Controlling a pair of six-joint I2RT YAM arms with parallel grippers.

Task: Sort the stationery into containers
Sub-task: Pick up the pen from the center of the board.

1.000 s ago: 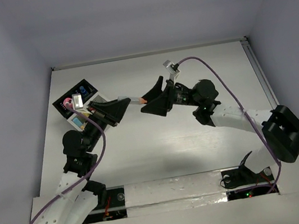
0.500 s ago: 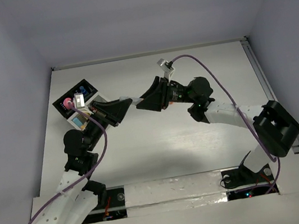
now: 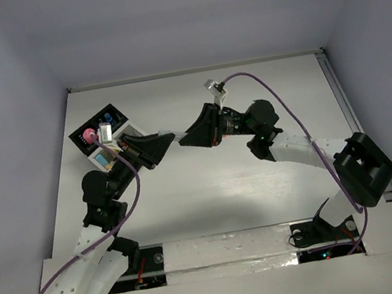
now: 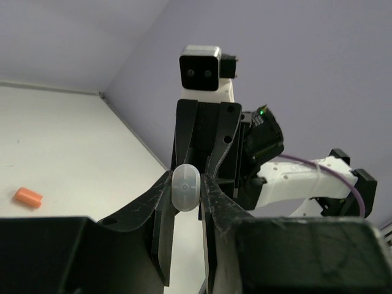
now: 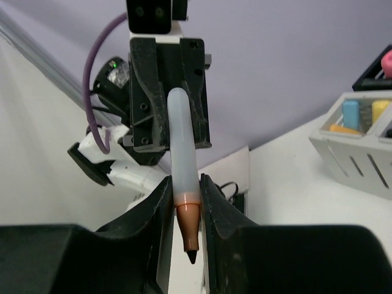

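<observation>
Near edge of the table (image 3: 262, 189), top view: both arm bases, left arm reaching toward 12 o'clock, right arm bending back toward 10 o'clock.

Mid-table, fingertip to fingertip along a 9-to-3 line: the two grippers, sharing one white marker (image 5: 182, 141) held clear of the table top.

Left gripper (image 4: 185, 187): pinched shut on the blunt, rounded white end of that marker, barrel end pressed between both pads.

Right gripper (image 5: 184, 205), at 3 o'clock of the left one: closed tight on the same marker just behind its orange collar, dark tip poking out toward the wrist camera, pale barrel running away to the opposite fingers.

Loose orange cap (image 4: 28, 197): lying on the bare table at 9 o'clock in the left wrist view, well apart from both grippers.

Just beside the left gripper, at 10 o'clock of it from above: the organizer (image 3: 120, 117).
- White slotted compartment (image 5: 352, 156): light blue stick (image 5: 351, 114), yellow stick (image 5: 380, 110) and an orange piece (image 5: 342, 129) standing inside.
- Black compartments beyond, toward 11 o'clock: pink-topped item (image 3: 90, 135) in one, blue-capped bottle (image 3: 107, 118) in the other.
</observation>
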